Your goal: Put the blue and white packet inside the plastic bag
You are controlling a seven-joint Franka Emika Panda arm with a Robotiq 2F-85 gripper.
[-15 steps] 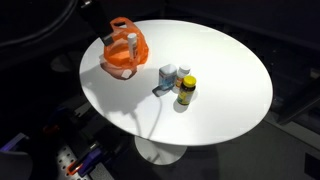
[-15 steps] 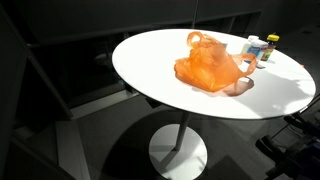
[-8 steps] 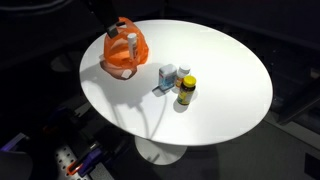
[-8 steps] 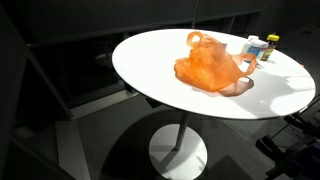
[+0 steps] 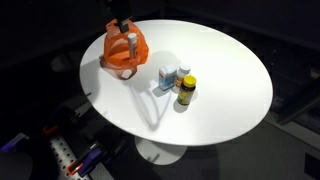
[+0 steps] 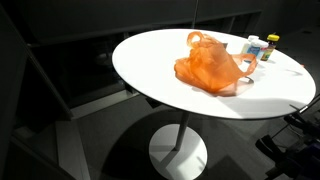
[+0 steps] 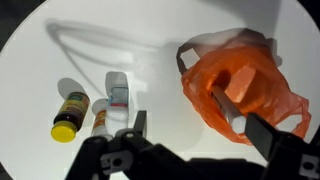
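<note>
The blue and white packet (image 7: 118, 90) lies on the white table (image 5: 230, 90), outside the orange plastic bag (image 7: 245, 85) and apart from it. On the packet's side away from the bag, just beside it, stand a white bottle (image 7: 100, 117) and a yellow-capped bottle (image 7: 70, 115). The gripper (image 7: 194, 120) hangs by the bag, fingers spread wide and holding nothing.

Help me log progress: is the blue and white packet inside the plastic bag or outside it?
Outside. The blue and white packet lies on the table, apart from the orange plastic bag.
</note>
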